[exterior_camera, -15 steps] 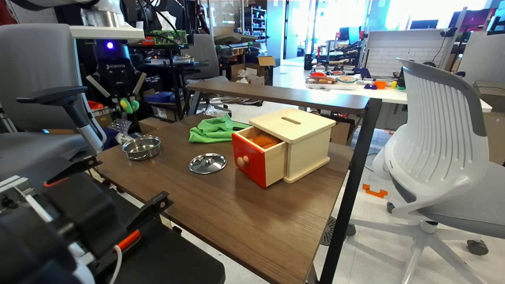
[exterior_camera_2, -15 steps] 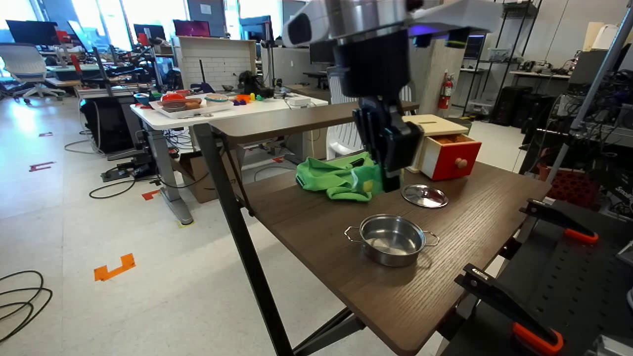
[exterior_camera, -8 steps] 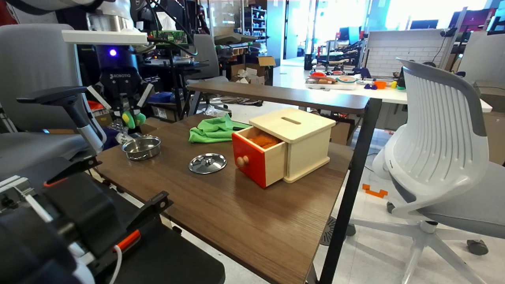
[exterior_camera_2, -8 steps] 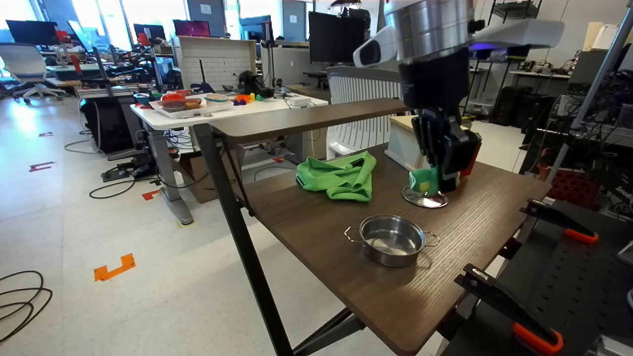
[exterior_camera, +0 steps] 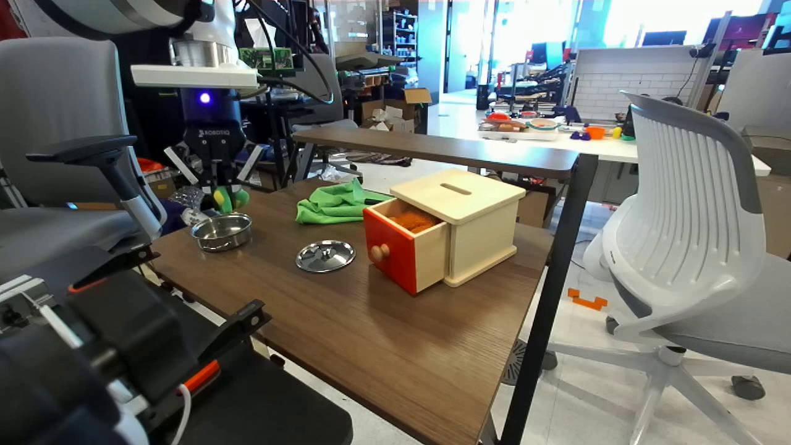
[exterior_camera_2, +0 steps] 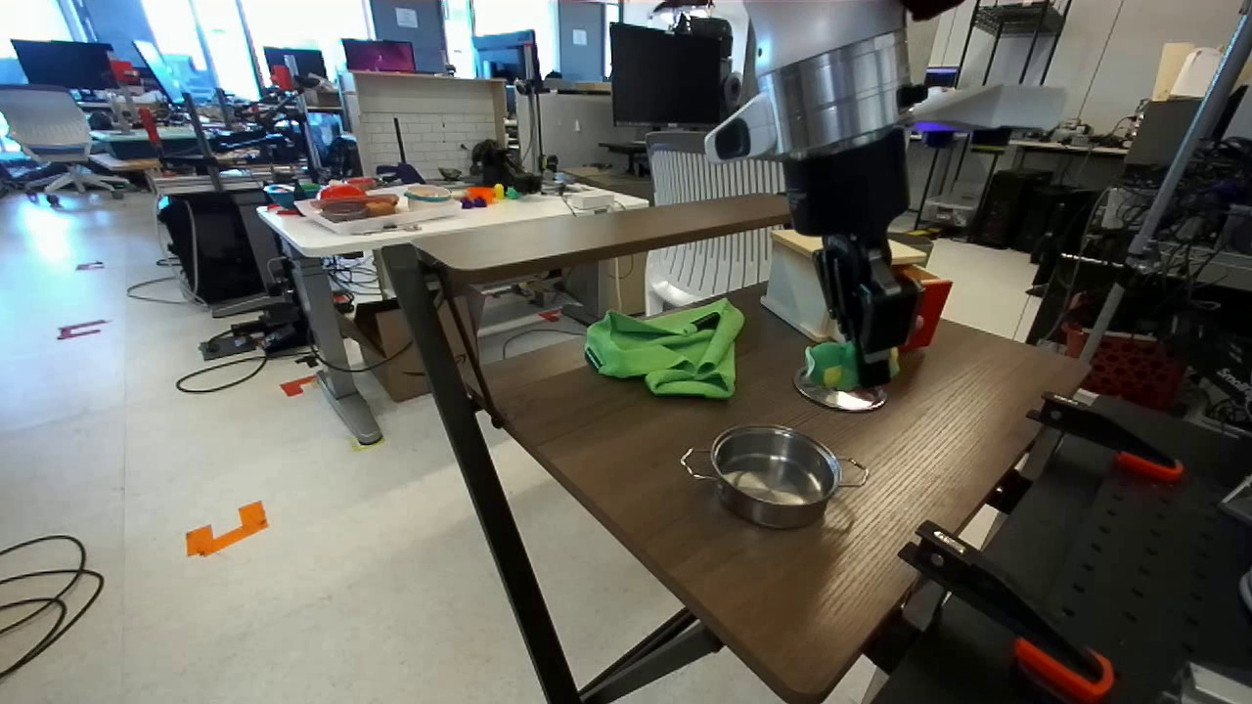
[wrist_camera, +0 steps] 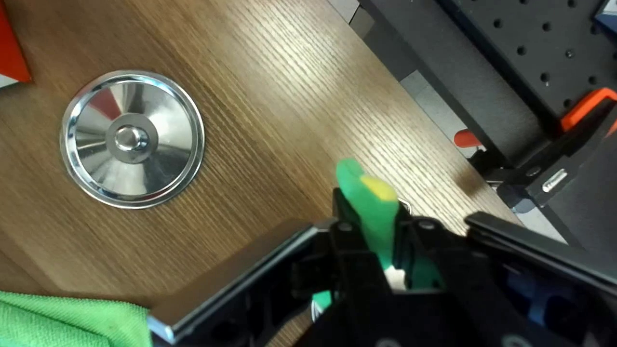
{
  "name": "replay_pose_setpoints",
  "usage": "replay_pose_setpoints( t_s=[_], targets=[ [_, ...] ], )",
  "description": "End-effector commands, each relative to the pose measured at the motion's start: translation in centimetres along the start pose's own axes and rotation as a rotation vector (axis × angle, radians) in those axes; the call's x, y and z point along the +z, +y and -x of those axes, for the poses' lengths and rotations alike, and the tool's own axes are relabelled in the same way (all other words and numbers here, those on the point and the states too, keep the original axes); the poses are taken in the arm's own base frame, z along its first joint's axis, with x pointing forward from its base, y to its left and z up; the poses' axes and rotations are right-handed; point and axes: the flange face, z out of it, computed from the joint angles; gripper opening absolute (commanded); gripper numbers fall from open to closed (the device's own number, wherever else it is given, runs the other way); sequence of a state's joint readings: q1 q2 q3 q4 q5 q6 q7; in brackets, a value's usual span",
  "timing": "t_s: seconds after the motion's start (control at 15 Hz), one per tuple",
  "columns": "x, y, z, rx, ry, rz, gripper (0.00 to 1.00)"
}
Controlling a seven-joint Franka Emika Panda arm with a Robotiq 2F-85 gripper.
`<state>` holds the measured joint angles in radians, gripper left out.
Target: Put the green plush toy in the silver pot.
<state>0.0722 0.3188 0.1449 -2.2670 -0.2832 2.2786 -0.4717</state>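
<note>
My gripper is shut on the green plush toy, which has a yellow patch. In the wrist view the toy sticks out between the two fingers. I hold it in the air above the table. The silver pot stands on the table, and its inside looks empty in an exterior view. In an exterior view the toy appears just above the pot's rim; in an exterior view the toy overlaps the lid behind it. In the wrist view the gripper hides most of the pot; only a handle and a bit of rim show.
A shiny lid lies flat on the table. A bright green cloth lies towards the back. A wooden box has its red drawer pulled open. A raised shelf runs along the table. Black clamps grip the table's edge.
The gripper, with the toy in it, has moved down and closer to the pot in an exterior view. In an exterior view it shifted right, then slightly back left. The pot has not moved.
</note>
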Motion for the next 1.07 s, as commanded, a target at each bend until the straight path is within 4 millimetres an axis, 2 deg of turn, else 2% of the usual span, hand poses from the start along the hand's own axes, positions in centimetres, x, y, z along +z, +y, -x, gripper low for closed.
replay_pose_setpoints(
  t_s=[0.0, 0.27, 0.53, 0.73, 1.0],
  targets=[
    [-0.3, 0.6, -2.3, -0.022, 0.018, 0.001, 0.04],
    [-0.9, 0.1, -4.7, -0.101, 0.031, 0.008, 0.04],
    [-2.0, -1.8, -6.6, -0.206, 0.030, 0.034, 0.04],
    [-2.2, -3.0, -6.7, -0.220, 0.028, 0.034, 0.04],
    [-1.1, -3.8, -6.4, -0.213, 0.024, 0.012, 0.04]
  ],
)
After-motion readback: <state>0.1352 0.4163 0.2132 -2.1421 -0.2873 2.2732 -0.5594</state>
